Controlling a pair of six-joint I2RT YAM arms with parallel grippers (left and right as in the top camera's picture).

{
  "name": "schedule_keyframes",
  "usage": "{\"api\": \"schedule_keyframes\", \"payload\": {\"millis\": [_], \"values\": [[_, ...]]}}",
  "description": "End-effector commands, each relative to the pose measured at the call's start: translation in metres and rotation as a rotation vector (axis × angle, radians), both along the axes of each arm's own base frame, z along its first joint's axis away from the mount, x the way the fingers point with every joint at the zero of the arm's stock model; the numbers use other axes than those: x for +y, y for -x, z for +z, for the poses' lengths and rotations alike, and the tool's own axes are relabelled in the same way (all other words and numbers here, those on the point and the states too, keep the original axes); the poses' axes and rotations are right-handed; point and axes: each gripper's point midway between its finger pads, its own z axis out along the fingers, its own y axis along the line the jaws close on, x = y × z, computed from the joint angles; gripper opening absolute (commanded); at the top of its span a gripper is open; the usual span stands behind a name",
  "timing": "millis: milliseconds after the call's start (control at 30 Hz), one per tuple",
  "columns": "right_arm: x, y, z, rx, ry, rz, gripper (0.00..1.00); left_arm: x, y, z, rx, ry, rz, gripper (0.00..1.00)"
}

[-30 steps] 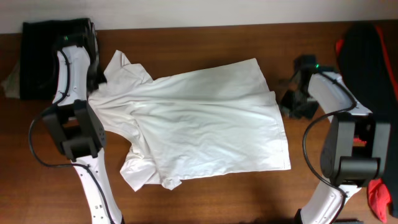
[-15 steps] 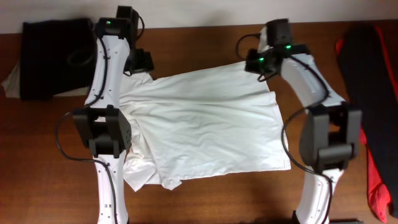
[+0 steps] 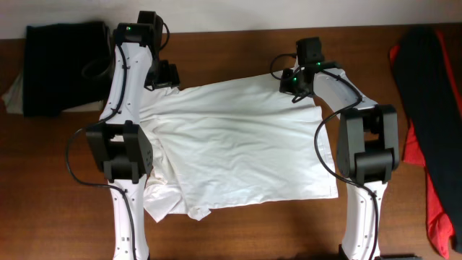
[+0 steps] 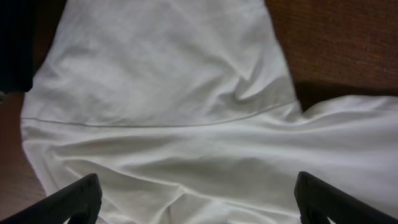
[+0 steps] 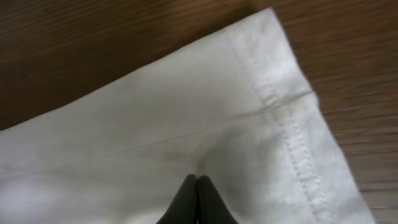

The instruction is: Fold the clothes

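Note:
The clothes in hand are one large white garment [image 3: 245,144], spread wrinkled across the wooden table [image 3: 238,231]. My left gripper [image 3: 167,76] hovers over the garment's upper left part, near the sleeve. In the left wrist view its fingers [image 4: 78,200] stand wide apart, with only white cloth [image 4: 186,93] below them, so the left gripper [image 4: 199,202] is open. My right gripper [image 3: 294,85] is at the garment's upper right corner. The right gripper [image 5: 197,196] is shut, tips together on the cloth [image 5: 186,124] just inside the stitched hem [image 5: 292,143].
A dark garment pile [image 3: 61,65] lies at the back left corner. Red and black clothes [image 3: 426,87] are heaped along the right edge. Bare wood [image 5: 93,50] borders the garment's top edge.
Both arms swung in from the table's sides to the garment's top edge. The left gripper opened wide. The right gripper stayed shut and dropped onto the corner.

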Motion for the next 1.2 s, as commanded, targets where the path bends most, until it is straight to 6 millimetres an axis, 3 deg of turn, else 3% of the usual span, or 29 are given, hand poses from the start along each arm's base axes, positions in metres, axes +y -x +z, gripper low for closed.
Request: {"api": "schedule_keyframes", "payload": {"millis": [0,133,167,333,433,467,500,533,600,633,667,700,800,833,867,1000,1033,1067,1167], "values": [[-0.042,0.0,-0.023,0.025,0.187,-0.082,0.04,-0.003,0.002,-0.007,0.017,0.005,-0.009,0.99],[-0.091,-0.006,-0.025,0.008,0.302,-0.151,0.04,-0.003,0.003,-0.007,0.024,0.004,-0.009,0.99],[-0.115,-0.009,-0.023,-0.006,0.313,-0.188,0.04,-0.003,0.003,-0.007,0.025,0.004,-0.009,0.99],[-0.188,-0.006,-0.019,-0.018,0.325,-0.3,0.04,-0.002,0.006,-0.007,0.035,0.003,-0.009,0.99],[-0.225,0.0,-0.009,-0.001,0.338,-0.347,0.04,-0.002,0.004,-0.007,0.028,0.004,-0.009,0.99],[-0.233,-0.002,0.002,0.003,0.339,-0.359,0.06,-0.003,0.003,-0.007,0.025,0.003,-0.01,0.99],[-0.237,-0.004,0.014,0.002,0.339,-0.366,0.18,-0.003,0.002,-0.007,0.021,0.003,-0.013,0.99],[-0.241,-0.009,0.032,-0.005,0.339,-0.371,0.51,-0.003,0.001,-0.007,0.019,0.004,-0.022,0.99],[-0.243,-0.017,0.076,-0.029,0.339,-0.376,0.9,-0.007,0.002,-0.007,0.023,0.0,-0.062,0.99],[-0.239,-0.019,0.105,-0.045,0.323,-0.368,0.99,-0.011,0.003,-0.007,0.029,0.0,-0.077,0.99],[-0.228,-0.022,0.135,-0.067,0.278,-0.343,0.99,-0.017,0.005,-0.007,0.036,0.015,-0.095,0.93],[-0.211,-0.02,0.162,-0.085,0.194,-0.314,0.99,-0.025,0.012,-0.008,0.064,0.043,-0.11,0.64],[-0.165,-0.016,0.205,-0.129,-0.006,-0.195,0.99,-0.025,0.032,-0.009,0.146,0.039,-0.112,0.27],[-0.156,-0.016,0.211,-0.137,-0.038,-0.173,1.0,-0.025,0.034,-0.009,0.154,0.038,-0.111,0.08],[-0.147,-0.016,0.212,-0.136,-0.065,-0.152,0.97,-0.024,0.034,-0.009,0.155,0.039,-0.11,0.01],[-0.118,0.001,0.196,-0.031,-0.101,-0.107,0.82,-0.036,0.036,-0.025,0.172,0.106,-0.112,0.01],[-0.11,0.006,0.192,-0.004,-0.103,-0.094,0.82,-0.035,0.036,-0.037,0.182,0.106,-0.111,0.01],[-0.104,0.008,0.19,0.01,-0.105,-0.085,1.0,-0.035,0.035,-0.05,0.181,0.104,-0.112,0.01],[-0.09,0.008,0.19,0.014,-0.104,-0.059,0.98,-0.035,0.041,-0.084,0.203,0.104,-0.112,0.01]]}}
